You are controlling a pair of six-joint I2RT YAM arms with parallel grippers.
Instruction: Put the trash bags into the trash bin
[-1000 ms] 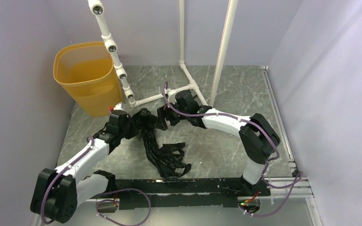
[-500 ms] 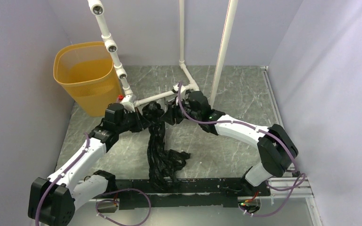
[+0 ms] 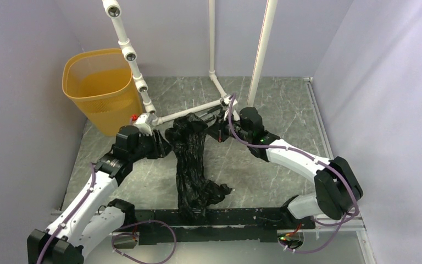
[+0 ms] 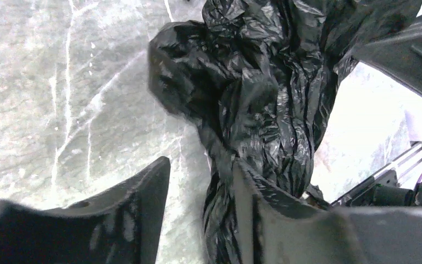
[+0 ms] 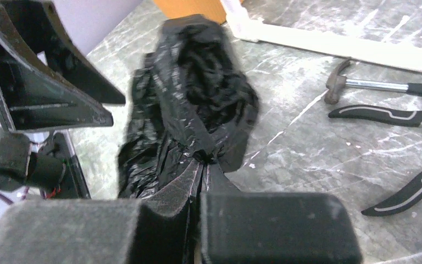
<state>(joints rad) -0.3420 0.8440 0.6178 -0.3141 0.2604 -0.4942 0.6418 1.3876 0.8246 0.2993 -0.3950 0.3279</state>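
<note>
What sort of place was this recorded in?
Probably a lab robot cell: plain lilac partition walls, a white pipe frame, and a marble-pattern table enclosed on three sides.

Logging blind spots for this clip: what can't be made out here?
- Top view: fingertips of the right gripper, hidden by the trash bag.
- Left wrist: bag's lower end, cut off by the bottom edge.
- Right wrist: trash bin, only a sliver at the top edge.

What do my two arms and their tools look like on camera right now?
The left arm and right arm have white links, chunky black joints and a purple cable along each. The left tool and right tool are black, with wedge-shaped fingers.
</note>
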